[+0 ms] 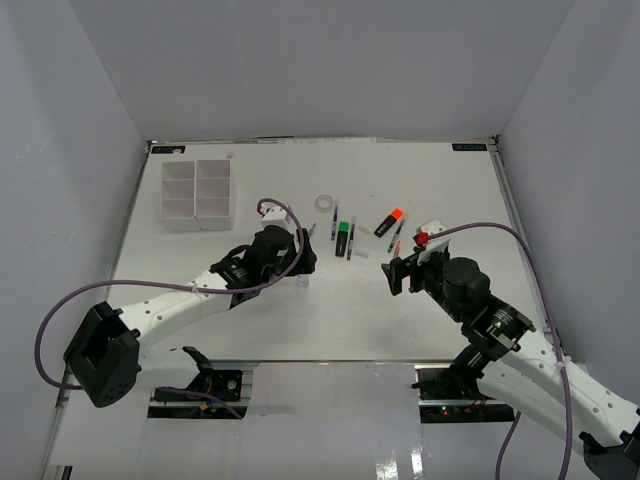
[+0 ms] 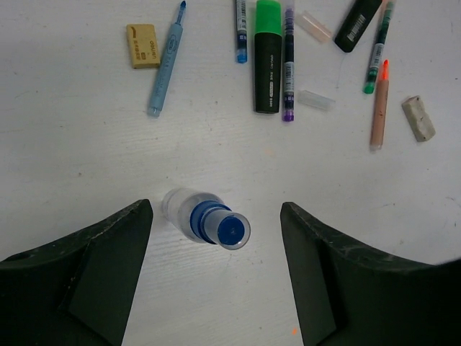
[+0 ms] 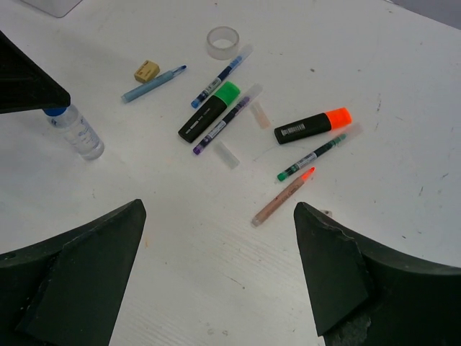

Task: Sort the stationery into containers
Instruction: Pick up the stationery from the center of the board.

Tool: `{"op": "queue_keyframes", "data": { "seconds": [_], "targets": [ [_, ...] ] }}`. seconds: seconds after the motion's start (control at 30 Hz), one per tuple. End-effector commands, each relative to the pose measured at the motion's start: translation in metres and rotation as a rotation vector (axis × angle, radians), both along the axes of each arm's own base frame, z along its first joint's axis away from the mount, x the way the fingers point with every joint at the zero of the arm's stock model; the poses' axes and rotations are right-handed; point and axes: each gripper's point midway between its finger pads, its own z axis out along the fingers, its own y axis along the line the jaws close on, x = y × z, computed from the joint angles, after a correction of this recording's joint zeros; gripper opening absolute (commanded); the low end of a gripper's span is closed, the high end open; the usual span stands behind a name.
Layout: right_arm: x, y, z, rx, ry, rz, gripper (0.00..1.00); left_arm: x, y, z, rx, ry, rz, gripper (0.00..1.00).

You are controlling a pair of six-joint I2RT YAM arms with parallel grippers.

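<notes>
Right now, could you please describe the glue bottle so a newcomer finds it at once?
Find the left tool, near the table's middle. The glue bottle stands upright between its fingers, apart from the pens. It alone is clear plastic with a blue cap.

Matt white worktop (image 2: 72,180), finely scratched and lightly smudged. Clear, smooth plastic on the glue bottle (image 2: 205,220), with a glossy blue cap. Either side of the bottle, left gripper (image 2: 216,210) in matt black plastic, scuffed pale along the edges. Beyond the bottle, green-capped highlighter (image 2: 267,58) with satin black barrel and shiny cap; tan eraser (image 2: 142,45), dull and rubbery; tape ring (image 3: 223,42), translucent and glossy. Farther off, organiser tray (image 1: 195,195) of frosted white plastic.
</notes>
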Motion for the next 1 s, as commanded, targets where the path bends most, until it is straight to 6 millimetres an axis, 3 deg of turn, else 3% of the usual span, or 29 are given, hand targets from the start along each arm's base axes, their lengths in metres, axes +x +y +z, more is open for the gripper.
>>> {"op": "queue_keyframes", "data": {
  "seconds": [0.0,0.43,0.63,0.77,0.93,0.97],
  "targets": [
    [0.0,-0.009,0.004,0.021,-0.025,-0.04,0.9,0.011,0.001,0.014,-0.002,-0.032,0.071,0.82],
    [-0.001,-0.014,0.0,0.018,-0.031,-0.055,0.9,0.015,-0.005,-0.004,0.039,0.014,0.077,0.57],
    [-0.001,-0.015,0.001,0.02,-0.034,-0.059,0.9,0.018,-0.001,0.0,0.062,-0.001,0.088,0.33],
    [-0.002,-0.015,0.003,0.025,-0.038,-0.055,0.9,0.023,0.004,0.013,0.083,-0.034,0.104,0.19],
    [-0.003,-0.014,0.007,0.034,-0.044,-0.049,0.9,0.04,0.021,0.053,0.149,-0.137,0.148,0.06],
    [-0.003,-0.014,0.008,0.038,-0.043,-0.047,0.9,0.048,0.032,0.062,0.176,-0.164,0.186,0.04]
  ]
}}
